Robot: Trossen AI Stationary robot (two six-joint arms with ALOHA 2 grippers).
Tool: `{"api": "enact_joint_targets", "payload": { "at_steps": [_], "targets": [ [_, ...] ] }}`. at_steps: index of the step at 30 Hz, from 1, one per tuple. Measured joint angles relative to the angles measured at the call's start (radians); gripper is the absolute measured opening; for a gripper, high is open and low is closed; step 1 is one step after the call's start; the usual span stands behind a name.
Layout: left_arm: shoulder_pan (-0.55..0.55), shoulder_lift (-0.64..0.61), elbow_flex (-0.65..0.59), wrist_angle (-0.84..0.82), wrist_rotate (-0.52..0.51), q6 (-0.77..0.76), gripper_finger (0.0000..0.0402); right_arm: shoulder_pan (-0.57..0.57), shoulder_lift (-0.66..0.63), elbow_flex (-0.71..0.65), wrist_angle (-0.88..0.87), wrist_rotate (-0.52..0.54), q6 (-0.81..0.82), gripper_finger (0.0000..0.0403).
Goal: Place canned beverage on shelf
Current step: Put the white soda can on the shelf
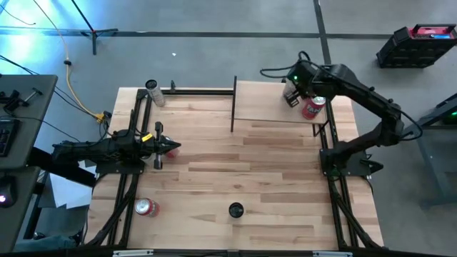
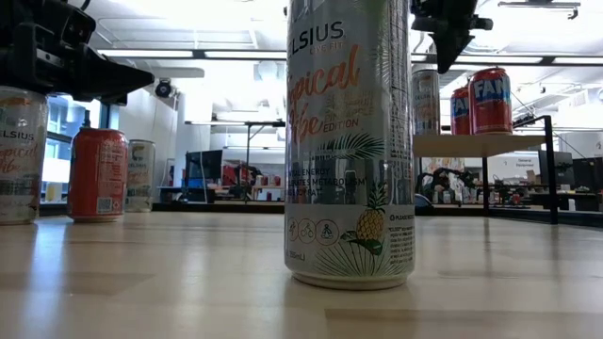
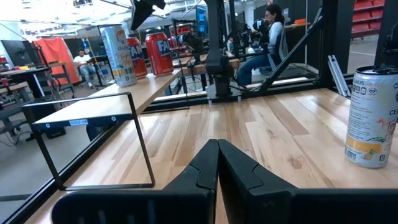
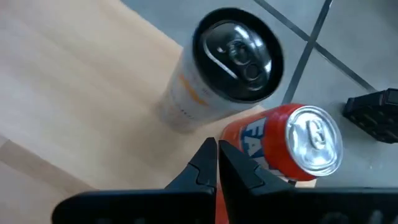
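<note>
High view: right gripper (image 1: 291, 98) hovers pinched closed and empty over the shelf (image 1: 268, 101), red can (image 1: 313, 107) upright just beside it. Left gripper (image 1: 173, 148), also closed and empty, waits mid-table. Table cans: the silver can (image 1: 153, 91) and another red can (image 1: 146, 208) are nearer the left arm; the tall Celsius can (image 2: 349, 141) lies between the arms.

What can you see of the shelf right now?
The shelf is a flat rectangular pale wood board on thin black metal uprights, raised above the back right of the planked tabletop. It sits level. On its far right end stand a tall silver drink can and two red soda cans, upright and close together; the rest of the board is bare. The right tool, shut, hangs just above those cans without holding any.
</note>
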Motion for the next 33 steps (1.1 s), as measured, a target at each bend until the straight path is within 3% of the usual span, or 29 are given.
{"api": "enact_joint_targets", "payload": {
  "at_steps": [11, 20, 33],
  "targets": [
    [0.0, 0.0, 0.0, 0.0, 0.0, 0.0, 0.0003, -0.074, 0.0, 0.0, 0.052, 0.014, -0.055, 0.0],
    [0.0, 0.0, 0.0, 0.0, 0.0, 0.0, 0.0003, -0.074, 0.0, 0.0, 0.069, 0.098, -0.092, 0.0],
    [0.0, 0.0, 0.0, 0.0, 0.0, 0.0, 0.0003, -0.063, -0.013, 0.0, 0.094, 0.099, -0.133, 0.0]
  ]
}}
